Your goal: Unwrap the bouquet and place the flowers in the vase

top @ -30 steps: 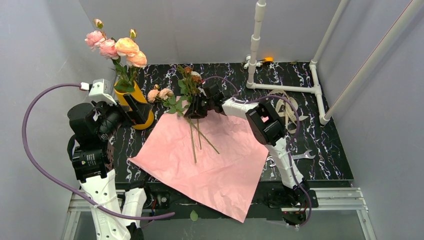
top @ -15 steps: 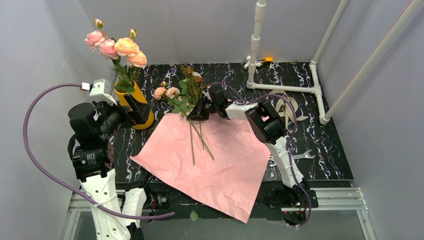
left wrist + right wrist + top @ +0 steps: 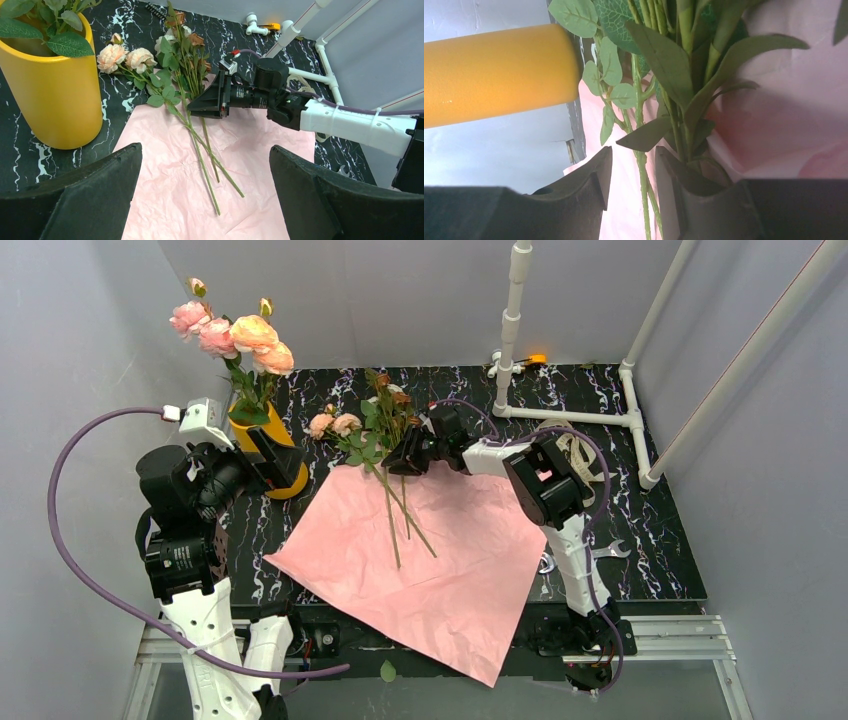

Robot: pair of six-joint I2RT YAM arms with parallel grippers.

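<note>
Roses (image 3: 352, 430) lie on pink paper (image 3: 440, 575); right hand (image 3: 633, 152), partly open, straddles a stem (image 3: 642, 192); left hand (image 3: 205, 150) gapes beside yellow vase (image 3: 55, 100).

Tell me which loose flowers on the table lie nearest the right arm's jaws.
The brown and cream roses; their stems run right by the right gripper. The pale peach pair lies farther left, toward the vase.
</note>
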